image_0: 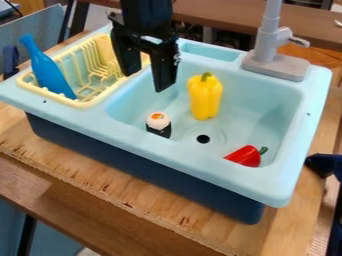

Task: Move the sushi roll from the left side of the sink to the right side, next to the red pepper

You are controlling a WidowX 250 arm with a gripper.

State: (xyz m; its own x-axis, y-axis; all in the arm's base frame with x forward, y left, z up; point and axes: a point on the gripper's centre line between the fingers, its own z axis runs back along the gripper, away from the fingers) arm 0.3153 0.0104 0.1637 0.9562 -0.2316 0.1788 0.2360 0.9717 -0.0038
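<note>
Looking at the left end of the sink [90,139], seeing a yellow rack [85,104] with a blue bottle [49,72] leaning inside. Moving right, finding the black gripper [144,83] hanging above the sink, between rack and faucet [267,47] — spreading its two fingers well apart. Below, seeing the sushi [159,124] sitting near the basin's front left, then the yellow pepper [205,98] resting farther back, beyond the drain [203,139]. Ending with the red pepper [245,156] lying by the sink's front right — and the grey faucet rising from its back right corner.
</note>
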